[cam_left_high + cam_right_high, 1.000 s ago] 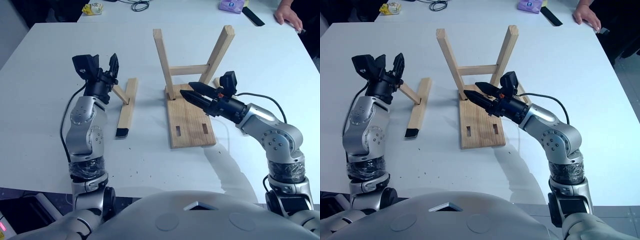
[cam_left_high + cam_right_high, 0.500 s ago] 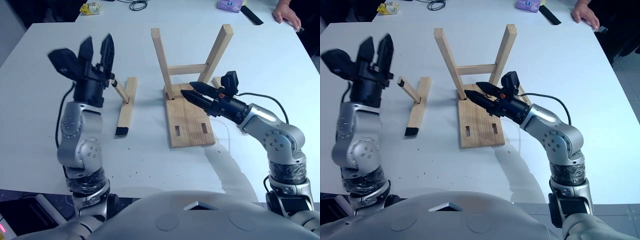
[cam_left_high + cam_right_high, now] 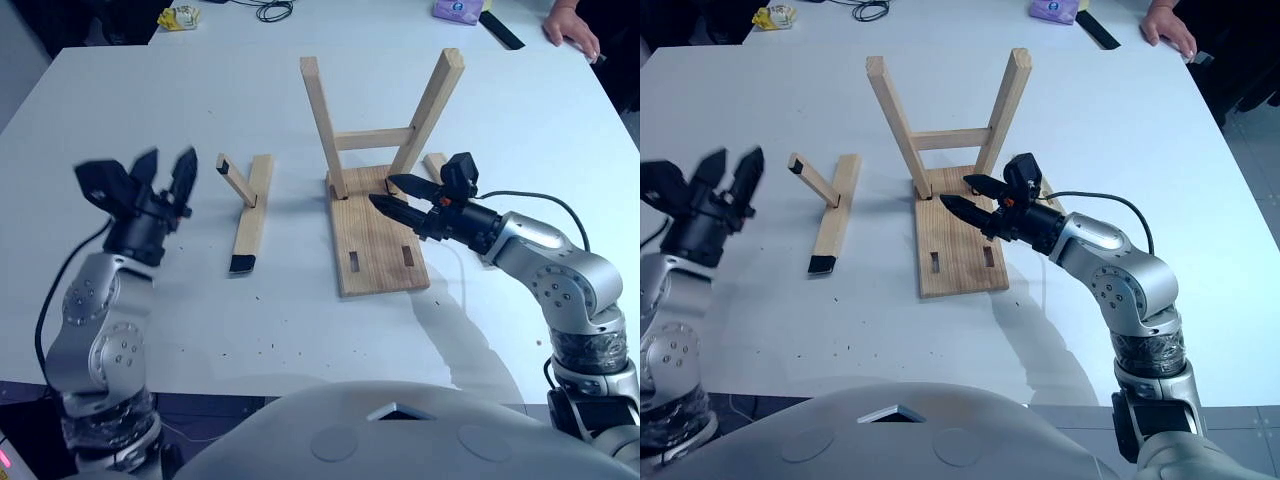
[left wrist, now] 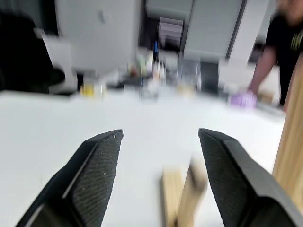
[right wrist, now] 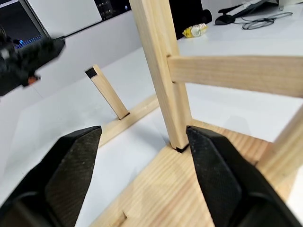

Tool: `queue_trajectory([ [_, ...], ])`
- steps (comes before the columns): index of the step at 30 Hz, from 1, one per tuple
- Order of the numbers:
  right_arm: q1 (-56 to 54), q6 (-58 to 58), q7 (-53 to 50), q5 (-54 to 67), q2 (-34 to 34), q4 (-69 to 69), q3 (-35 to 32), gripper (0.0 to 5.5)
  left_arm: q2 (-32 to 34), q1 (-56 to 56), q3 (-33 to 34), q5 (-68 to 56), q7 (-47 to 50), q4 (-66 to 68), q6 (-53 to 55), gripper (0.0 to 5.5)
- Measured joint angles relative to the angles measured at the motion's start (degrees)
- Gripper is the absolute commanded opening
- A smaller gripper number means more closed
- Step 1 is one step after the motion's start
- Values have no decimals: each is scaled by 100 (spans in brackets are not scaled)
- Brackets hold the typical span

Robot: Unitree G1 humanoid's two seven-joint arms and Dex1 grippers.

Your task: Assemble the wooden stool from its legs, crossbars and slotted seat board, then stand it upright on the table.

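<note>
half done: one leg frame (image 3: 375,138) slotted into board (image 3: 380,255) just ahead of open, empty right gripper (image 3: 382,190); second frame (image 3: 250,210) loose on bench (image 3: 500,120) ahead of open, empty left gripper (image 3: 170,160).

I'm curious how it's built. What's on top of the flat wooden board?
Two legs joined by a crossbar stand at the far end of the seat board; two slots are empty. The right gripper hovers open above. The leg ends inside are hidden.
</note>
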Motion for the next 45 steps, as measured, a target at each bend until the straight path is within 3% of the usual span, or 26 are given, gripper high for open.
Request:
queue_trajectory([
  [10,145,-121,-34,-216,117,-15,-51,330,-214,47,-1411,633,607,186,855,441],
  [13,142,-161,-13,-293,179,3,-34,330,-364,-147,-1815,1182,915,645,817,444],
  [21,121,-224,38,-366,221,91,-54,330,-665,-684,-1821,1821,1153,1550,593,444],
  [31,123,-298,-50,-468,473,94,-31,330,-682,-1216,-1742,1739,784,1876,1240,444],
  [45,423,-397,-370,-529,846,-152,-6,330,-662,-1349,-1624,2167,1184,1479,2281,242],
])
